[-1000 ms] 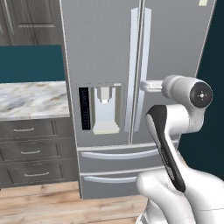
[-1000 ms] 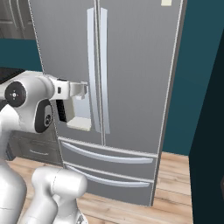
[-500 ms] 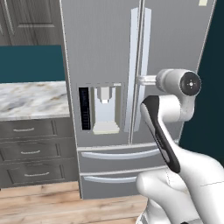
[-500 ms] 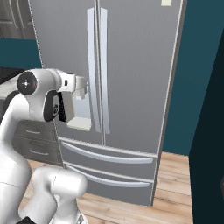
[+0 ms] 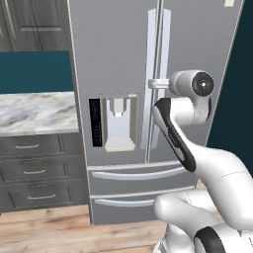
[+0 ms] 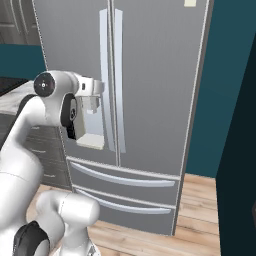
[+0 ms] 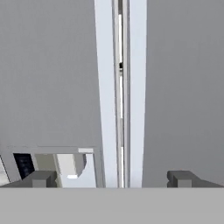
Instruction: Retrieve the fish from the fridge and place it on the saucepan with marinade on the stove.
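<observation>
Gripper: the gripper (image 7: 112,179) is held with its jaws wide apart and nothing between them; its two dark fingertips (image 7: 41,178) are seen straddling the pair of door handles. It is raised to mid-door height, right at the fridge front in both base views (image 5: 157,84) (image 6: 98,87); whether it touches the handles cannot be told.
Fridge: the fridge (image 5: 197,44) is seen tall and silver-grey, with both upper doors shut and both lower drawers (image 5: 133,174) shut.
Arm: the white arm (image 5: 180,128) is bent at the elbow and stretched toward the seam between the doors.
Cabinets: dark grey drawers (image 5: 34,173) are set beside the fridge on its dispenser side, under a marbled counter (image 5: 34,111).
Wall: a teal wall (image 6: 220,90) is seen on the other side of the fridge.
Floor: light wooden planks (image 6: 200,225) are laid in front of the fridge.
Handles: two long vertical handles (image 7: 105,87) are set just beside each other along the seam, one on each door.
Dispenser: the water dispenser panel (image 5: 116,123) is set in the door next to the counter, below gripper height.
Fish: nothing of the fish can be told with the doors shut.
</observation>
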